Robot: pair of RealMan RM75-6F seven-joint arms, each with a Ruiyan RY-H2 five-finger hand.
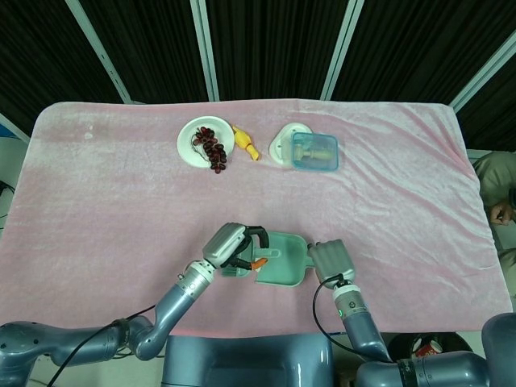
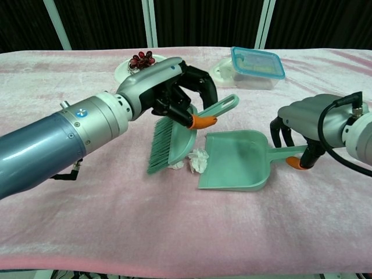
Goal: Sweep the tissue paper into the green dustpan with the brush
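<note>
Left hand: the left hand [image 2: 174, 87] grips the green brush [image 2: 174, 136] by its handle, fingers wrapped round it, bristles pointing down at the pink cloth [image 2: 87, 221] just left of the green dustpan [image 2: 235, 160].
Right hand: the right hand [image 2: 305, 125] has its fingers curled down around the dustpan's handle, on the dustpan's right side.
Tissue paper: a small white crumpled tissue paper [image 2: 197, 160] lies on the cloth at the dustpan's left edge, between bristles and pan; not yet inside.
Chest view only: the tissue, the brush bristles and the open mouth of the pan are plain here.
Head view only: from above the left hand [image 1: 230, 246] and brush hide the tissue; the right hand [image 1: 330, 260] covers the handle, so only the dustpan [image 1: 282, 262] body shows.
Beyond the dustpan: a white plate of dark grapes [image 1: 208, 143], a yellow object [image 1: 246, 143] and a blue-lidded container [image 1: 314, 151] on a white dish.
Writing: no brand or label can be read in either view.
</note>
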